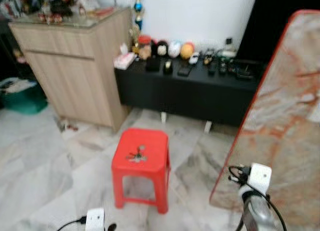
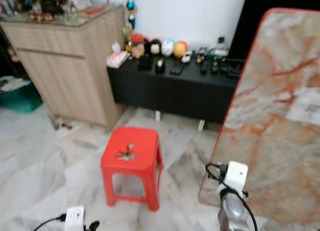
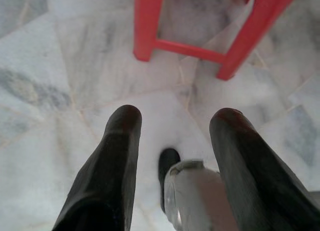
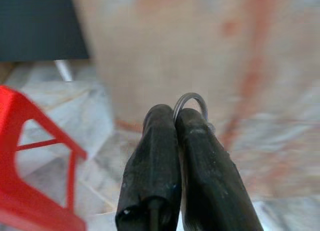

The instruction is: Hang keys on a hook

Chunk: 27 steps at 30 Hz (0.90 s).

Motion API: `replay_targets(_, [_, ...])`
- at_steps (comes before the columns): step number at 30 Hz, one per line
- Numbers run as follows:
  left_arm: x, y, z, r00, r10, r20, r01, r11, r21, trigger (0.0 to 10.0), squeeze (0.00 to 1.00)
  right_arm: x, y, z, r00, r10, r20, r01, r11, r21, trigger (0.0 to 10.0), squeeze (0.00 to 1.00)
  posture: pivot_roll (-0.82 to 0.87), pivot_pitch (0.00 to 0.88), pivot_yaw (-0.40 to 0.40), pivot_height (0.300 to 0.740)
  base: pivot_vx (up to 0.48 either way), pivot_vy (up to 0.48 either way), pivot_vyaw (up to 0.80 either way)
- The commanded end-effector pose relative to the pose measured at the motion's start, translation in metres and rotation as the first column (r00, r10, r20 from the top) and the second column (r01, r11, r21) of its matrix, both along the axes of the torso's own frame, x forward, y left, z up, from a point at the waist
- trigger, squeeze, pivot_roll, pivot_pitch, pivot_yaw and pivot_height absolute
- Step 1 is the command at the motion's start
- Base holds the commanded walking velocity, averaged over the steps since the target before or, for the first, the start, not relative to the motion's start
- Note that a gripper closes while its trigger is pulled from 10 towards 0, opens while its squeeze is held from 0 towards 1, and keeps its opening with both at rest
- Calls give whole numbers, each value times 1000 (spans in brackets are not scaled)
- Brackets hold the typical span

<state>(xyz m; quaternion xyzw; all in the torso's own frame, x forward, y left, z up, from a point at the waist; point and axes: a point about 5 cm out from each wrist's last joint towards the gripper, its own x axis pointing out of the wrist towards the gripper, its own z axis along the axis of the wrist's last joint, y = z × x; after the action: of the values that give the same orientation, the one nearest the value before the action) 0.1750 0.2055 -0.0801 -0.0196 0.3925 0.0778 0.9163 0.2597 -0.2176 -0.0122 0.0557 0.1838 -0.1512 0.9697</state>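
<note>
The right pincer (image 4: 177, 116) is clamped on a metal key ring (image 4: 191, 103), held before a marbled red-edged panel (image 2: 270, 116). The left pincer (image 3: 172, 126) hangs with fingers apart above the marble floor (image 3: 60, 66) near a red stool (image 1: 141, 161), whose seat bears a small dark object (image 1: 137, 154).

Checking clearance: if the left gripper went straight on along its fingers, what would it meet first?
Probably the marble floor. The left gripper points down at bare tiles, short of the red stool; depth is unclear.
</note>
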Motion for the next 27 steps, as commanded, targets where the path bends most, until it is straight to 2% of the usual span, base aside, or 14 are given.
replay_targets(1, [-3, 3, -2, 1000, 2, -20, -2, 1000, 6, 10000, 0, 4, -3, 6, 999, -31, 30, 31, 999, -15, 10000, 0, 22, 0, -35, 740, 0, -289, 0])
replay_targets(8, [-4, 3, -2, 1000, 1, -25, -1, 1000, 8, 10000, 0, 6, -17, 15, 984, -160, 82, 162, 987, -13, 10000, 0, 23, 0, -35, 740, 0, -282, 0])
replay_targets(14, [-5, 4, -2, 1000, 13, -26, -12, 1000, 12, 10000, 0, 20, -17, 35, 980, -105, 167, 122, 988, -94, 10000, 0, 25, 0, -33, 740, 0, 0, 0])
replay_targets(16, [-5, 5, -2, 1000, 12, -27, -12, 1000, 12, 10000, 0, 34, -18, 55, 964, -104, 244, 140, 981, -137, 10000, 0, 25, 0, -33, 740, 0, 0, 0])
replay_targets(18, [-5, 5, -2, 1000, 11, -27, -11, 1000, 12, 10000, 0, 37, -19, 60, 960, -96, 264, 141, 977, -157, 10000, 0, 22, 0, -31, 740, 0, 0, 0])
replay_targets(19, [-5, 4, -2, 1000, 11, -27, -10, 1000, 11, 10000, 0, 42, -20, 71, 947, -100, 304, 160, 971, -178, 10000, 0, 22, 0, -31, 740, 0, 0, 0])
replay_targets(23, [-5, 4, -2, 1000, 10, -27, -10, 1000, 11, 10000, 0, 48, -21, 83, 931, -101, 350, 180, 962, -204, 10000, 0, 23, 0, -32, 740, 0, 0, 0])
replay_targets(24, [-5, 4, -2, 1000, 11, -26, -11, 1000, 11, 10000, 0, 52, -21, 93, 918, -93, 385, 196, 951, -239, 10000, 0, 25, 0, -35, 740, 0, 0, 0])
replay_targets(27, [-4, 4, -2, 1000, 14, -24, -14, 1000, 10, 10000, 0, 53, -20, 103, 900, -81, 428, 221, 932, -289, 10000, 0, 25, 0, -35, 740, 0, 0, 0])
